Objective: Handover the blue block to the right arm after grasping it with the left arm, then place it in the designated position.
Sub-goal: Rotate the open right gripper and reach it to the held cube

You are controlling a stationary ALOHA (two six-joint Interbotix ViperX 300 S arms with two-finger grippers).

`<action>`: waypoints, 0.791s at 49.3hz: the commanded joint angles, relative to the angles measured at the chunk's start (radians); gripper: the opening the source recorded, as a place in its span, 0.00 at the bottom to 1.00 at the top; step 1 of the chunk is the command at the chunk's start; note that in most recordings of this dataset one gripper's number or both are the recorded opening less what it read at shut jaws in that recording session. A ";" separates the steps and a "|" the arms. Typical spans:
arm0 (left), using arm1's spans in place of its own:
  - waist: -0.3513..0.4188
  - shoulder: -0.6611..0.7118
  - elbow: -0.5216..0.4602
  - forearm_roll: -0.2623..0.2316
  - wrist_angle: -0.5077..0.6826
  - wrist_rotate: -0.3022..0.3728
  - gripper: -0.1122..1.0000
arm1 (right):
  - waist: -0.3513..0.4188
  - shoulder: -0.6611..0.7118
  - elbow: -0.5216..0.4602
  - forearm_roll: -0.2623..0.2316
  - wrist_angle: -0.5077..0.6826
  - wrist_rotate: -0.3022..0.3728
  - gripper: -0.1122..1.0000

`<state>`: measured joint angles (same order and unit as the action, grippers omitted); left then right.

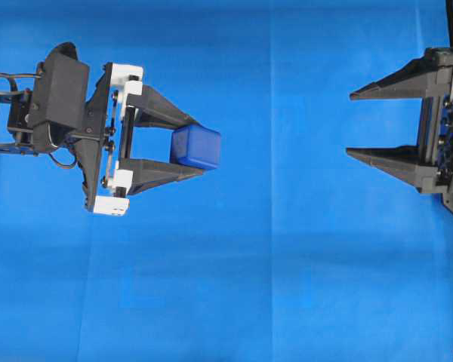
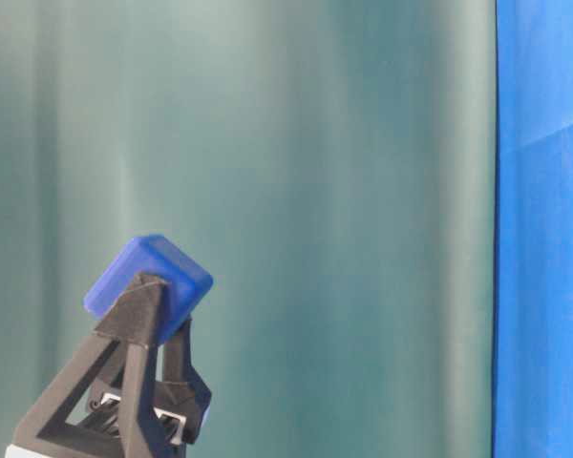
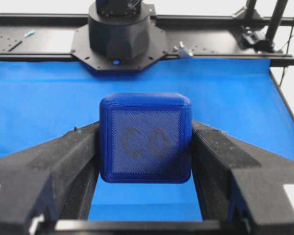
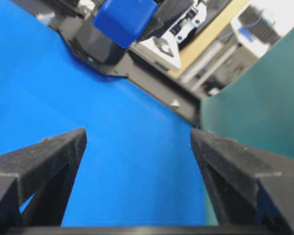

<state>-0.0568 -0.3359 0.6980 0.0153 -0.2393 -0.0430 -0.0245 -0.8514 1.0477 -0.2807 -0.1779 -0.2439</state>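
The blue block [image 1: 197, 147] is a small dark-blue cube, held above the blue cloth [image 1: 234, 286] between the two black fingers of my left gripper [image 1: 199, 145], which has white mounts. In the left wrist view the block [image 3: 145, 138] fills the gap between the fingers [image 3: 73, 152], its faintly embossed face toward the camera. The table-level view shows the block [image 2: 149, 277] tilted on the fingertips. My right gripper [image 1: 349, 124] stands wide open at the right, pointing left at the block, a wide gap away. From the right wrist view the block [image 4: 123, 17] shows far ahead, and nothing lies between the right gripper [image 4: 137, 134] fingers.
A dull green backdrop [image 2: 315, 191] stands behind the cloth. The other arm's black base [image 3: 120, 34] and a black frame rail [image 3: 210, 54] border the cloth's far edge. Cables and equipment [image 4: 250, 29] lie beyond the cloth.
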 commanded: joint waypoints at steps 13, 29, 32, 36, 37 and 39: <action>0.002 -0.017 -0.011 -0.002 -0.014 -0.002 0.54 | 0.003 0.006 -0.029 -0.166 -0.006 -0.167 0.96; 0.003 -0.017 -0.011 -0.002 -0.014 -0.002 0.54 | 0.015 0.020 -0.028 -0.362 -0.032 -0.316 0.96; 0.002 -0.017 -0.011 -0.002 -0.014 -0.002 0.54 | 0.023 0.028 -0.026 -0.391 -0.044 -0.327 0.96; 0.002 -0.017 -0.011 -0.002 -0.014 -0.002 0.54 | 0.026 0.034 -0.026 -0.407 -0.063 -0.328 0.96; 0.002 -0.017 -0.011 -0.002 -0.014 -0.002 0.54 | 0.026 0.035 -0.026 -0.408 -0.066 -0.330 0.96; 0.002 -0.018 -0.011 -0.002 -0.014 -0.002 0.54 | 0.026 0.035 -0.026 -0.410 -0.071 -0.330 0.96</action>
<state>-0.0568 -0.3375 0.6980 0.0169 -0.2439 -0.0430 0.0000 -0.8207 1.0462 -0.6857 -0.2301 -0.5737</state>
